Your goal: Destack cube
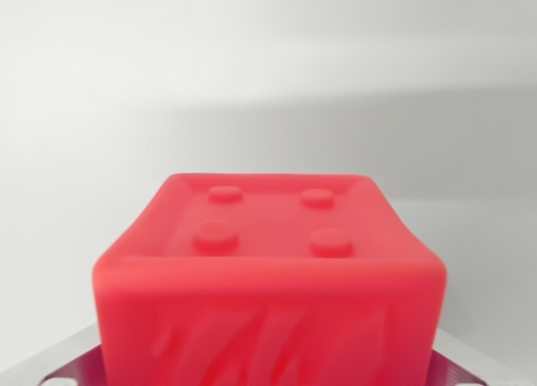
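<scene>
- Nearest to you, at the very bottom of the wrist view, the claw's flat purple fingers show at both lower corners; you can see pale round spots along their edge on the wrist view's left and fine ridges on the wrist view's right.
- The cube hides most of those purple fingers.
- The red cube (268,281) fills the lower middle of your view and is held between the purple fingers.
- Its near face points at you and carries wavy, flame-like relief marks in the same red.
- Its top face tilts away from you and carries 4 round studs in 2 rows of 2, inside a raised rim.
- The cube's edges are rounded, and the near face is slightly out of focus.
- You see only 1 cube here; whatever lies beneath it is cut off by the bottom edge of the picture.
- The claw's fingers appear in this view, gripping the cube.
- Beyond the cube, the pale grey worktop (67,260) stretches back on both sides.
- Farthest off, a plain white backdrop (268,42) fills the upper half, with a soft grey band of shadow across its lower part.
</scene>
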You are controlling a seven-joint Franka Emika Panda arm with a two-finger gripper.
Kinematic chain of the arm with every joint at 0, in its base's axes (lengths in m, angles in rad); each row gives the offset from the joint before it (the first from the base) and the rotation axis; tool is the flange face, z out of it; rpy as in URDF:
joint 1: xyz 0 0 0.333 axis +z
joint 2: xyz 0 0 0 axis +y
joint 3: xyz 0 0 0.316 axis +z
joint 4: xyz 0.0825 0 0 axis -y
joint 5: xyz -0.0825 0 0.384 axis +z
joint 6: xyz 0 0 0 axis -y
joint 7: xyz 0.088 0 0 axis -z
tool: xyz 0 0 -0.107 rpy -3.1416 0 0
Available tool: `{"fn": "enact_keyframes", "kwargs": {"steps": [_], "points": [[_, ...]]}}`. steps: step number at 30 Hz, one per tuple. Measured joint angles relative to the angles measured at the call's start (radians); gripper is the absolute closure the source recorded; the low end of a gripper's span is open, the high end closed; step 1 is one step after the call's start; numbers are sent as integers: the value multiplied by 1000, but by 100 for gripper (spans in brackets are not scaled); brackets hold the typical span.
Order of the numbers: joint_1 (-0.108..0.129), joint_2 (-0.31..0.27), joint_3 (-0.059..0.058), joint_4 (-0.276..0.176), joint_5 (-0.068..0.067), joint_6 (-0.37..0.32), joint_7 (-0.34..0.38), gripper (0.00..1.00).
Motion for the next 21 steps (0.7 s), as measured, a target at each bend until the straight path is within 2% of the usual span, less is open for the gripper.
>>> {"fn": "enact_keyframes", "kwargs": {"steps": [10, 21], "points": [[-2, 73, 8, 0, 28, 73, -19, 100], [-11, 153, 24, 9, 58, 143, -40, 100]]}}
